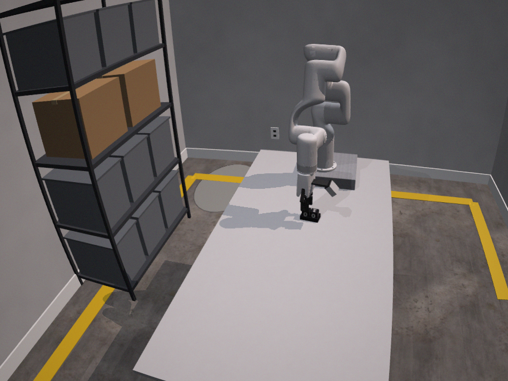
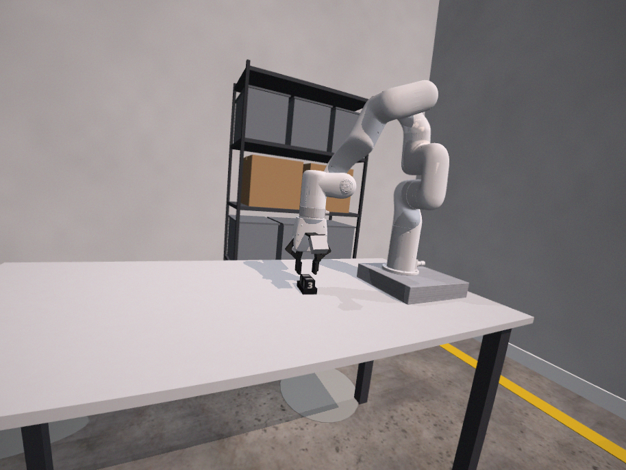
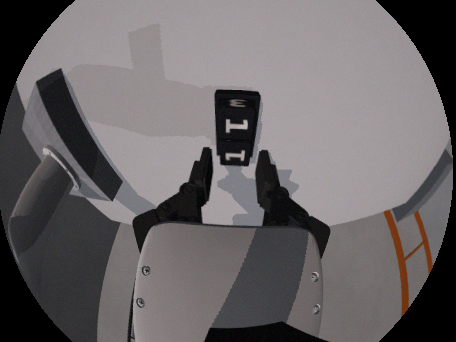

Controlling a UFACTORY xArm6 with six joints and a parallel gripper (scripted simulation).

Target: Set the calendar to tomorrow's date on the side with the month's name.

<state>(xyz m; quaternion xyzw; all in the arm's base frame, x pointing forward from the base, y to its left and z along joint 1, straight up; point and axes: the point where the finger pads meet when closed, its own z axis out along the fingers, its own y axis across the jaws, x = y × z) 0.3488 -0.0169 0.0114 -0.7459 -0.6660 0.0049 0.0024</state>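
The black tray sits on the table with two black cubes side by side in it. The cube farther up the wrist view has a white 1 on top, lying sideways in that view, and a 3 on its end face. The nearer cube also has a sideways 1 on top. In the top view both front faces carry round white digits, too small to read surely. No month name is legible. My gripper is partly open and empty, above the nearer cube, its fingers on either side.
The arm's grey base block stands on the table behind the tray. A dark rack with boxes stands on the floor beyond one table side.
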